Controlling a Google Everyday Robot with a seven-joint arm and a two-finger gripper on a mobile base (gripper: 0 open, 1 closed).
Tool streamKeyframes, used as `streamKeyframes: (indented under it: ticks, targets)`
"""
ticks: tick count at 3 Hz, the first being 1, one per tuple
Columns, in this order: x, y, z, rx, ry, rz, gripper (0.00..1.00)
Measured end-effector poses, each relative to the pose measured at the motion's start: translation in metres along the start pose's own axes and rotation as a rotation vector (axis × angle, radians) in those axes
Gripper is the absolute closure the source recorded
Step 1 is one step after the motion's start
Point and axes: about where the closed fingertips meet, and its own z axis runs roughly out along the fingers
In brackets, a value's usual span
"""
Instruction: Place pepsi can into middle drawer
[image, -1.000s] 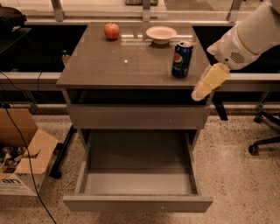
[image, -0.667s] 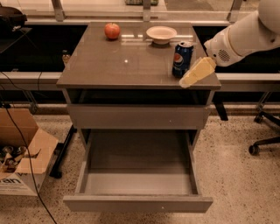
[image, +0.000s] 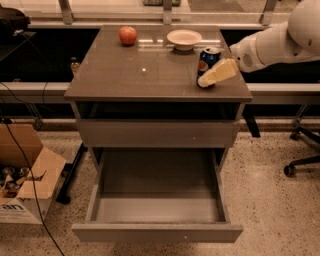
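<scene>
The pepsi can (image: 207, 59) stands upright at the right front of the surface (image: 145, 75), with the gripper (image: 206, 79) against it, probably to grasp it for the open middle drawer (image: 157, 210) below; whether the jaws are apart I cannot tell.

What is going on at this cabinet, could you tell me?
The robot's gripper is at the pepsi can, which stands upright near the right edge of the cabinet top. The middle drawer below is pulled open with nothing in it. An apple and a white bowl sit at the back.
</scene>
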Motion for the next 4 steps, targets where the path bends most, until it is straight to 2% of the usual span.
streamKeyframes:
  ticks: [1,2,3,4]
  targets:
    - [-0.012,-0.015,0.024,-0.029,-0.067,0.028,0.02]
    - [-0.022,-0.021,0.045,-0.063,-0.103,0.037,0.24]
    - [-0.028,-0.019,0.056,-0.085,-0.124,0.037,0.55]
    - [-0.034,-0.006,0.052,-0.091,-0.118,0.018,0.78]
